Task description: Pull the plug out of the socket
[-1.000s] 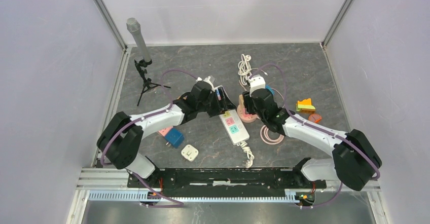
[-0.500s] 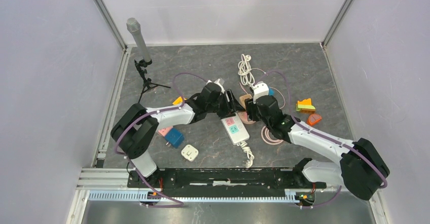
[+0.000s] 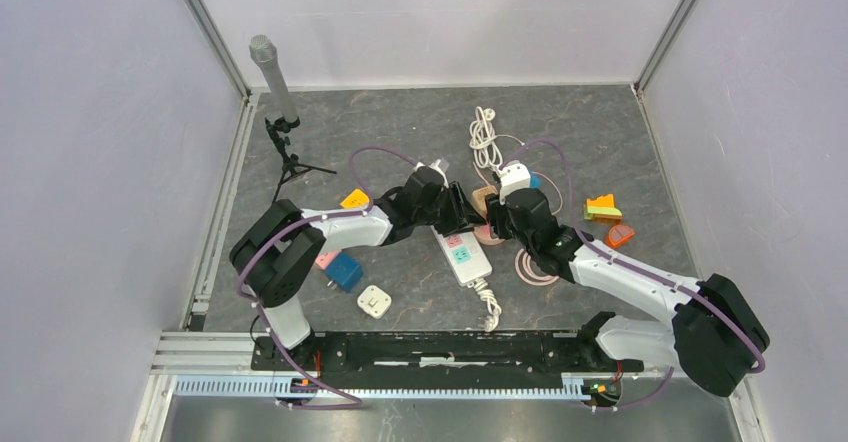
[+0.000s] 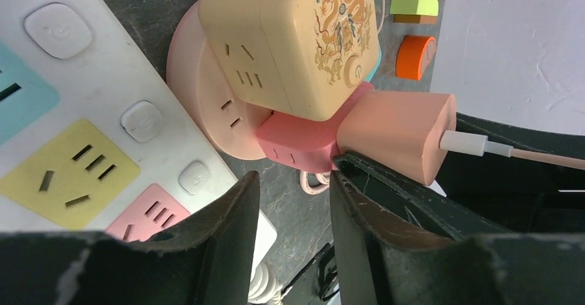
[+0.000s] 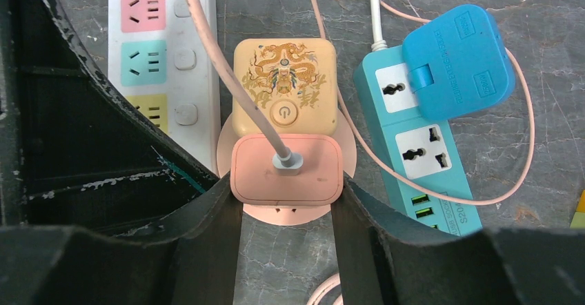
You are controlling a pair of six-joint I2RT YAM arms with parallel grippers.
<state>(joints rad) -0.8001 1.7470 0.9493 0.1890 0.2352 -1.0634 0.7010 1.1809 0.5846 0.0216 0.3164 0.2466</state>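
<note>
So the right gripper (image 5: 286, 183) is pinching the plug (image 5: 303, 181), which sits in the round socket (image 5: 293, 216) beside the strip (image 5: 181, 84), while the left gripper (image 4: 294, 172) hangs narrowly apart, empty, right by that socket.

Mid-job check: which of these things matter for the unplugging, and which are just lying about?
In play: pink charger, round pink socket, right gripper, left gripper.
Lying about: cream dragon cube, white power strip, teal power strip, blue adapter, microphone stand.
</note>
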